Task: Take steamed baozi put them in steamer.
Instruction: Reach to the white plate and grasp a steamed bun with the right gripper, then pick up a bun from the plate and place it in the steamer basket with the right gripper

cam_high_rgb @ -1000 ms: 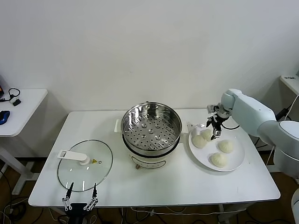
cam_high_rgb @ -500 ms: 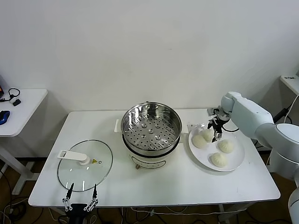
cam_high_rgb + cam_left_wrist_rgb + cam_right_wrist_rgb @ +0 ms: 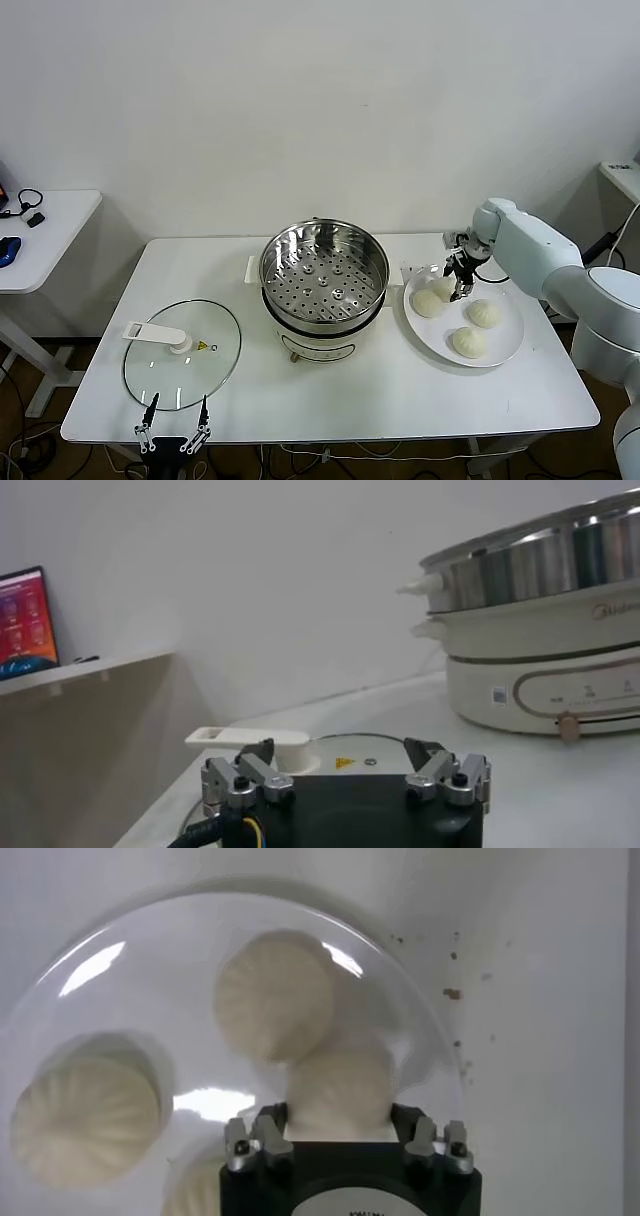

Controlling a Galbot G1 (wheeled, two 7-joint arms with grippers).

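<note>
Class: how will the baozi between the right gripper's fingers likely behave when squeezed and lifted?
The baozi looks puffy, so it probably dents easily. Its small size suggests lightness. Touching its neighbour, it may nudge it when the right gripper lifts.

You're looking at 1 white table | left front: glass lid, white handle, lying flat | centre: steamer on its white pot base | right: white plate carrying 4 baozi, just beside the steamer.
</note>
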